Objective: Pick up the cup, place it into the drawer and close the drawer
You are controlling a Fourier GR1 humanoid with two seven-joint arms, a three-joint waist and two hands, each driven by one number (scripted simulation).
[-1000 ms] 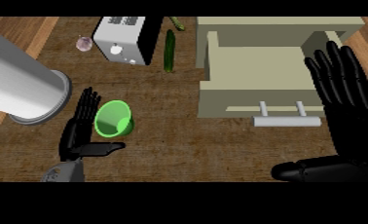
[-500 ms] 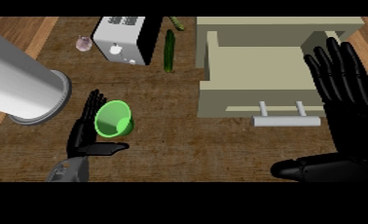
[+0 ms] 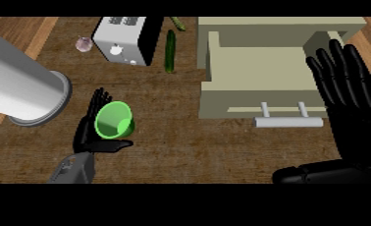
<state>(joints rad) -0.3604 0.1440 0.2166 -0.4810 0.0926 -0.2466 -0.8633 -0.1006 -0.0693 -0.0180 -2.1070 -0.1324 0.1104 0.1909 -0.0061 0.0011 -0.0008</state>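
Observation:
A bright green cup (image 3: 115, 120) stands on the brown counter at the lower left. My left hand (image 3: 90, 122) is open right beside it, fingers stretched up along the cup's left side and thumb reaching under its near side. The beige drawer (image 3: 217, 65) is pulled open at the upper right, its inside bare, with a pale bar handle (image 3: 288, 121) on its front. At the right edge my right hand (image 3: 343, 80) is open with fingers up, over the drawer's right side.
A large metal cylinder (image 3: 25, 90) lies at the left edge, close to my left hand. A white toaster (image 3: 124, 39), a dark green cucumber (image 3: 170, 50) and a small pinkish object (image 3: 84, 43) sit at the back.
My left hand has crept forward and slightly right, closing in on the cup. The right hand has barely moved.

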